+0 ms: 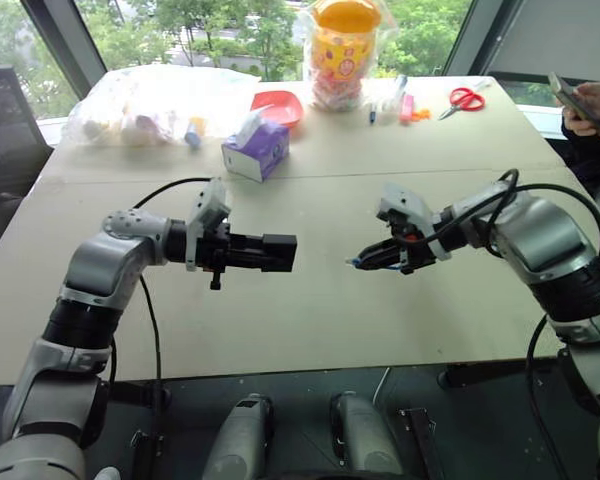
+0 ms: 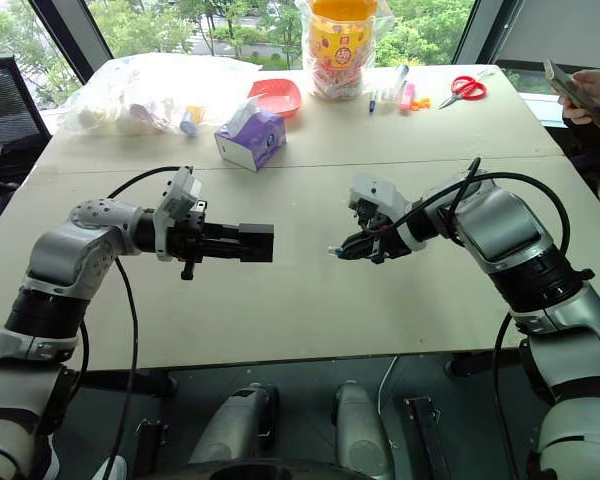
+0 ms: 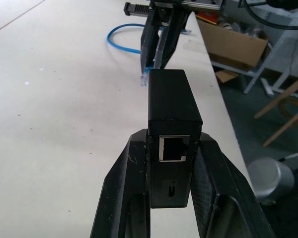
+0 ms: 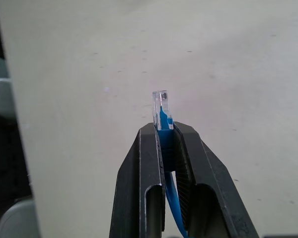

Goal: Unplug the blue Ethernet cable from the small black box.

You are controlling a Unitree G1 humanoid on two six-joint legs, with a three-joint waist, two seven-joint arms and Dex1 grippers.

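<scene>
Head view: left fingers (image 1: 280, 253) clamp the small matte-black box (image 1: 278, 253) above the beige worktop (image 1: 310, 320); right fingers (image 1: 358, 262), well apart from it, pinch the thin light-blue Ethernet cable (image 1: 353, 264). Left wrist view: box port (image 3: 174, 148) empty. Right wrist view: the cable's clear plug (image 4: 161, 110) protrudes past the closed fingertips (image 4: 148, 133).

head pair: table (image 1: 310, 330) viewed from above, forward-down, scene shared | wrists: each aimed close along own fingers; tabletop shared
</scene>
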